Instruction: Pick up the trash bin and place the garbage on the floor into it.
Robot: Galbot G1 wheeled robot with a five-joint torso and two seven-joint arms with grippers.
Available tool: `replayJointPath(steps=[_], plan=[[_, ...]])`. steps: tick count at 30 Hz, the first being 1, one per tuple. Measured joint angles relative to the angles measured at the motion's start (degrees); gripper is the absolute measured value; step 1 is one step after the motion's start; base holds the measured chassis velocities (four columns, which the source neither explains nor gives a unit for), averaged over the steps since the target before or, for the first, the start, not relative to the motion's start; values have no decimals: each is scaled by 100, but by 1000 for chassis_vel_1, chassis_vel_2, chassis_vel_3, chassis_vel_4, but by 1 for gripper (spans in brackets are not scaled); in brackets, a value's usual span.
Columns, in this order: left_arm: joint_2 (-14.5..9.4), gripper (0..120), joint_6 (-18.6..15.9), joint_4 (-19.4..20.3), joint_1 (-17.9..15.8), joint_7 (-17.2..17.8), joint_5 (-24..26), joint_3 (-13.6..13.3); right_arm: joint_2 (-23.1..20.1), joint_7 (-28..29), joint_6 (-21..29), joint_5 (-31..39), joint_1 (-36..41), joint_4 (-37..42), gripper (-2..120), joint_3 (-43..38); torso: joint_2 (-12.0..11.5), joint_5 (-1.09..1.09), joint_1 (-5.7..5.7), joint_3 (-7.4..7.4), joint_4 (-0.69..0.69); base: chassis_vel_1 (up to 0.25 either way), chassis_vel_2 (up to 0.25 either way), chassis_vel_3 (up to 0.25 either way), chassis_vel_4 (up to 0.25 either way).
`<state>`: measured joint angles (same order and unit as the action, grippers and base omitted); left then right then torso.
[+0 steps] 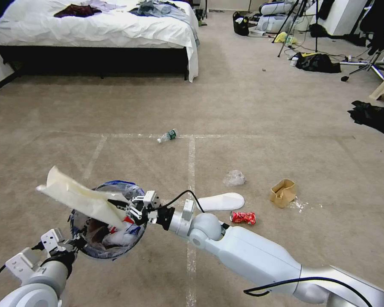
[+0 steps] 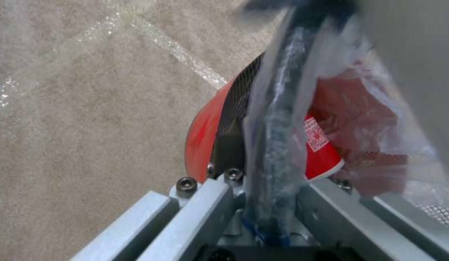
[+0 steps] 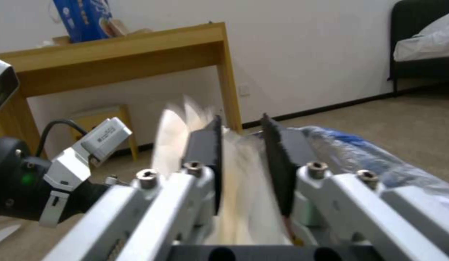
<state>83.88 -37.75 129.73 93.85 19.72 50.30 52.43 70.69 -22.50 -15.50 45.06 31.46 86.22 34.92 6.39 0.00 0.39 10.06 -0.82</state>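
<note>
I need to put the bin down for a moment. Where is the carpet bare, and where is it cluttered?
Bare carpet lies between the bed and the tape line, and left of the trash bin. It is crowded to the right: white slipper, crushed can, cardboard piece, clear wrapper; bottle ahead.

No wording is coming through legibly anywhere. A white square code label (image 2: pixel 316 134), its pattern too fine to decipher, is sitting on a red paper cup inside the trash bin (image 2: pixel 205 134). The bottle (image 1: pixel 167 136) is wearing a green label with unreadable print.
</note>
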Motion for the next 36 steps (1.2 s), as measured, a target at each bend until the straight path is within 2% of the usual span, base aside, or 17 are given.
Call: replayJointPath(steps=[2, 3, 5, 6, 8, 9, 12, 13, 18, 23, 29, 31, 35, 36], plan=[[7, 0, 4, 10, 14, -3, -3, 1, -3, 1, -6, -34, 18, -17, 39, -16, 0, 0, 0, 0, 0, 0, 0, 0, 0], [7, 0, 4, 10, 14, -3, -3, 1, -3, 1, -6, -34, 18, -17, 39, -16, 0, 0, 0, 0, 0, 0, 0, 0, 0], [9, 0, 7, 12, 18, -6, -12, 2, -8, 2, -10, -45, 38, -12, 51, -56, 0, 0, 0, 0, 0, 0, 0, 0, 0], [9, 0, 7, 12, 18, -6, -12, 2, -8, 2, -10, -45, 38, -12, 51, -56, 0, 0, 0, 0, 0, 0, 0, 0, 0], [14, 0, 8, 21, 18, -8, -15, 0, -13, 2, -16, -47, 41, 4, 60, -82, 0, 0, 0, 0, 0, 0, 0, 0, 0], [14, 0, 8, 21, 18, -8, -15, 0, -13, 2, -16, -47, 41, 4, 60, -82, 0, 0, 0, 0, 0, 0, 0, 0, 0], [18, 0, 9, 24, 19, -10, -24, -6, -15, 6, -16, -18, 36, 85, 76, -168, 0, 0, 0, 0, 0, 0, 0, 0, 0], [18, 0, 9, 24, 19, -10, -24, -6, -15, 6, -16, -18, 36, 85, 76, -168, 0, 0, 0, 0, 0, 0, 0, 0, 0], [19, 0, 9, 25, 17, -11, -31, -7, 4, 63, -15, 89, -5, 253, 96, -353, 0, 0, 0, 0, 0, 0, 0, 0, 0], [11, 0, 9, 25, 17, -12, -32, -2, 29, 127, 0, 233, -19, 450, 98, -645, 0, 0, 0, 0, 0, 0, 0, 0, 0], [-33, 0, 8, 2, 11, -23, -27, 9, -51, 311, 138, 399, 58, 714, 99, -1409, 0, 0, 0, 0, 1, 0, 0, 0, 0], [-59, 0, 8, -37, -9, -42, -27, 5, -203, 550, 325, 411, 217, 939, 100, -2103, 0, 0, 0, 0, 1, 0, 0, 0, 0], [-78, 0, 7, -66, -24, -53, -28, -5, -362, 773, 410, 409, 343, 1099, 100, -2461, 0, 2, 0, 0, 1, 0, 0, 0, 0], [-103, 0, 4, -111, -47, -61, -37, -23, -621, 939, 466, 402, 578, 1280, 100, -2955, 0, 1, 0, 0, 1, 0, 0, 0, 0]])
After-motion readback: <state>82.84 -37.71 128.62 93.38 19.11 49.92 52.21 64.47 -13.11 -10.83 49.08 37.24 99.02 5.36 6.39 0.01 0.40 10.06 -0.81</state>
